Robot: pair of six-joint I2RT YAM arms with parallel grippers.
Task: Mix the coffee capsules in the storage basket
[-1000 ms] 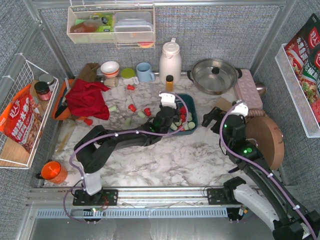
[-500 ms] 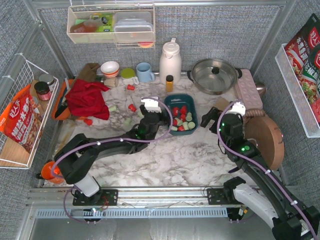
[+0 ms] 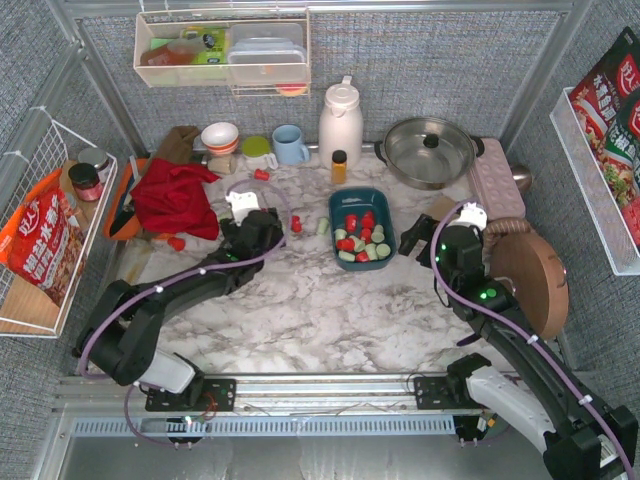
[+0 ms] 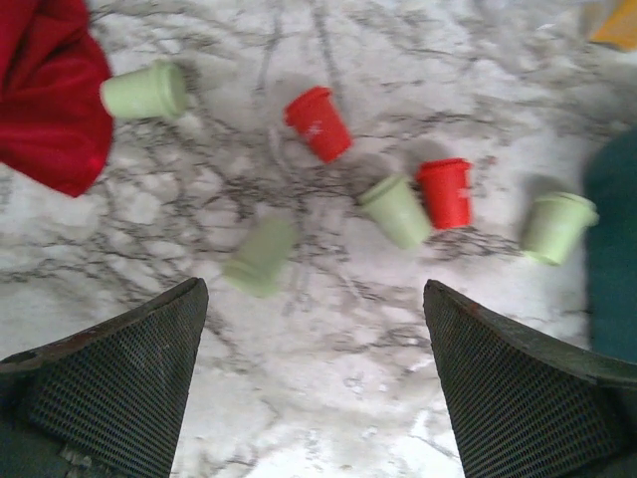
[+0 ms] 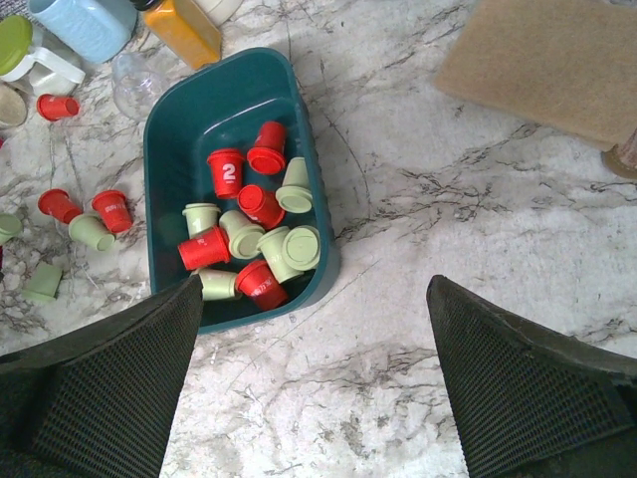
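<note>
Coffee capsules [image 5: 261, 205], tapered red and pale-green plastic, in rounded teal storage basket [image 5: 189, 115], left claw [image 4: 314, 294] and right claw [image 5: 316, 289] apart.

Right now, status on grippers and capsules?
Left gripper, right gripper open, empty. Dark teal plastic basket holds mixed red and pale-green capsules. More loose on marble table.

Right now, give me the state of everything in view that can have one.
left gripper, jaws open, empty.
right gripper, jaws open, empty.
storage basket, upright, partly filled.
coffee capsules, red and green mixed in the basket.
loose capsules, scattered on the table outside the basket.
pot, lid on.
amber bottle, upright, capped.
</note>
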